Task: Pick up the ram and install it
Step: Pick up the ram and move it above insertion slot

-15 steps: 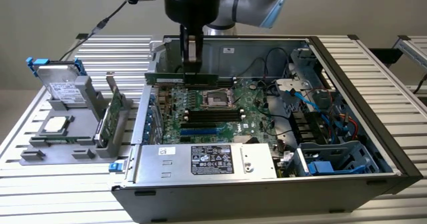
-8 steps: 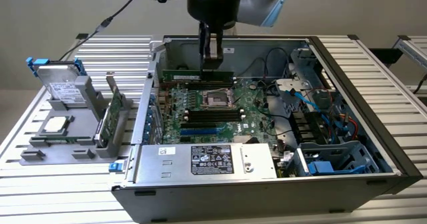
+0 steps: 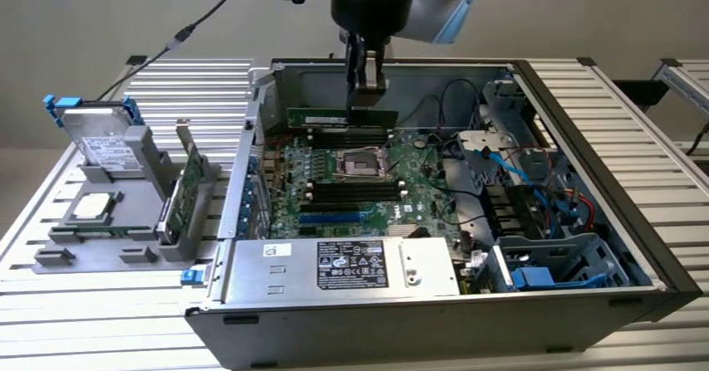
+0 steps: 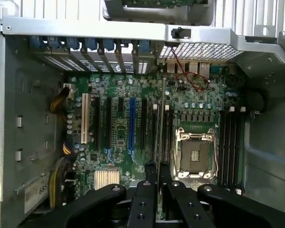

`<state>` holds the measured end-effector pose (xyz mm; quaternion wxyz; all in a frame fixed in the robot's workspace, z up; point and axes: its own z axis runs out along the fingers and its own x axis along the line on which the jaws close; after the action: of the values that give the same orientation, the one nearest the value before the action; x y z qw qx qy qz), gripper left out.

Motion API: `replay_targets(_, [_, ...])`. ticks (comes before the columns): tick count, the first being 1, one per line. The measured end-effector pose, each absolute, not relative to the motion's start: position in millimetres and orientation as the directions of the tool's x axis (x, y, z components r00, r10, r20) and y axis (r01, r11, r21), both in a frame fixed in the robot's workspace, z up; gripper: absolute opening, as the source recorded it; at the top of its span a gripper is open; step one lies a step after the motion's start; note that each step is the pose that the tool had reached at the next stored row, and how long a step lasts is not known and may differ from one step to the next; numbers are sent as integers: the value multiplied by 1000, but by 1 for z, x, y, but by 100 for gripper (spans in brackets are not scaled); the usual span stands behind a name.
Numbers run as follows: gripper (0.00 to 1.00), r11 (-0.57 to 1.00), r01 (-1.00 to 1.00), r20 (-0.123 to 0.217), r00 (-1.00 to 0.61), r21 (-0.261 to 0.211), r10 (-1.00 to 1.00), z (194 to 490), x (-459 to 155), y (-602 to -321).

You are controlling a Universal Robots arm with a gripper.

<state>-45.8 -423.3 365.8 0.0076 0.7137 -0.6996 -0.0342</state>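
Above the green motherboard, two black fingers pinch one long, thin green ram by its top edge; one square metal socket sits mid-board.

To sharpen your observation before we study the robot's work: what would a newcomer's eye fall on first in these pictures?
The open computer case sits mid-scene, its green motherboard laid bare. Above the board, the black pincer is shut on the ram, a narrow green stick held near the silver processor socket. On the exterior view's left, a grey tray holds a hard drive and a larger green card.
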Motion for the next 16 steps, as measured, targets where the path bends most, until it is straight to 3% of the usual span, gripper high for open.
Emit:
replay_targets(8, [13,-21,-998,-38,19,59,-999,354,-34,-384])
replay_targets(16, [13,-22,-998,-38,20,59,-999,353,-23,-376])
